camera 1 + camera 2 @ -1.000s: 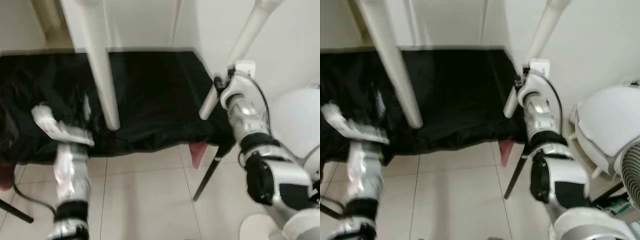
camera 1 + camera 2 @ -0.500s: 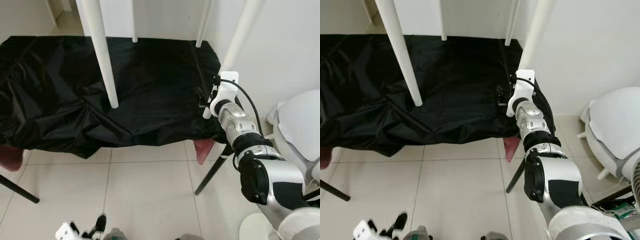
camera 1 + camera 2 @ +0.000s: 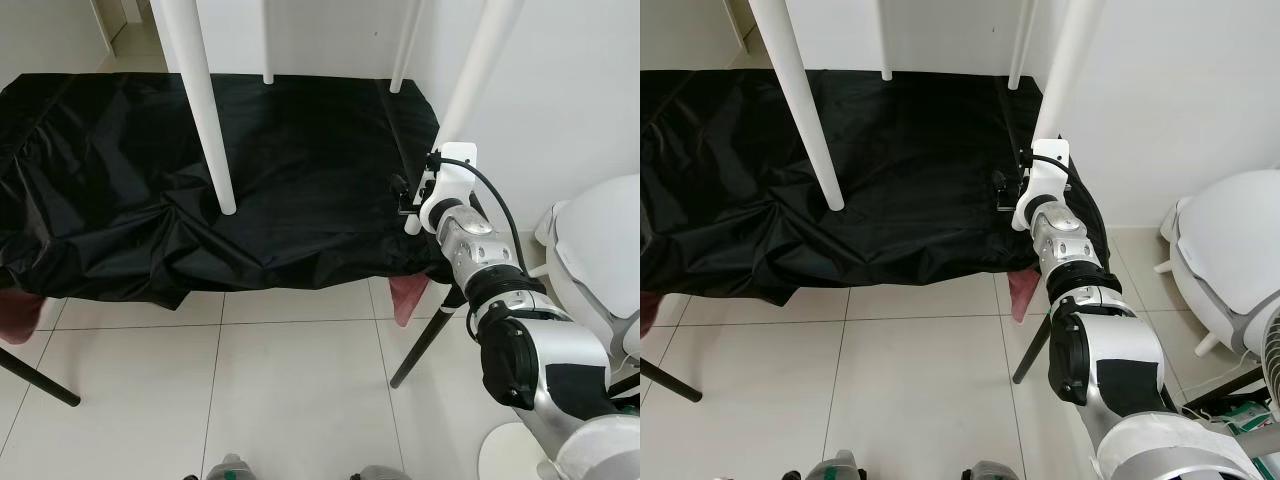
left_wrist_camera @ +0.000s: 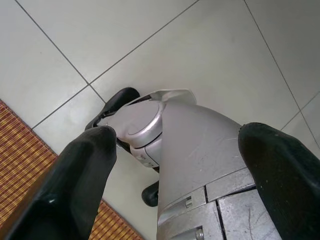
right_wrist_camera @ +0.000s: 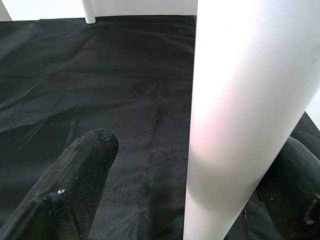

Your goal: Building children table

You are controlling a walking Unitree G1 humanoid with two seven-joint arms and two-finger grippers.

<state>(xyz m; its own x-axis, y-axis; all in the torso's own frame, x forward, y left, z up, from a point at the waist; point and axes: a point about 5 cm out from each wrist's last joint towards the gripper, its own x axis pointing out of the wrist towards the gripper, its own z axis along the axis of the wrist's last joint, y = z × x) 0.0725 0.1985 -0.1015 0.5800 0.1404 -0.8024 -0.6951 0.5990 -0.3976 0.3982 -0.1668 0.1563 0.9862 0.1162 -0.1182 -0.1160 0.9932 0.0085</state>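
Several white table legs stand on a black cloth [image 3: 120, 180] that covers a low table. The near left leg [image 3: 205, 110] and near right leg [image 3: 470, 90] rise out of the picture; two more, such as the far leg [image 3: 266, 40], stand at the back. My right gripper [image 3: 411, 204] is at the foot of the near right leg. In the right wrist view this leg [image 5: 240, 100] stands between the open fingers [image 5: 85, 170], with a gap on one side. My left gripper [image 4: 180, 137] hangs open over the floor tiles, above my own foot.
A white wall runs close along the right of the near right leg. A white rounded fixture [image 3: 600, 240] stands on the floor at the right. Black frame legs [image 3: 425, 345] and a reddish piece [image 3: 408, 295] show under the cloth. A woven orange mat [image 4: 20, 165] lies by my foot.
My left arm came down from over the cloth's front edge and left the head views. The camera view rose and sharpened. The right gripper stayed at the near right leg.
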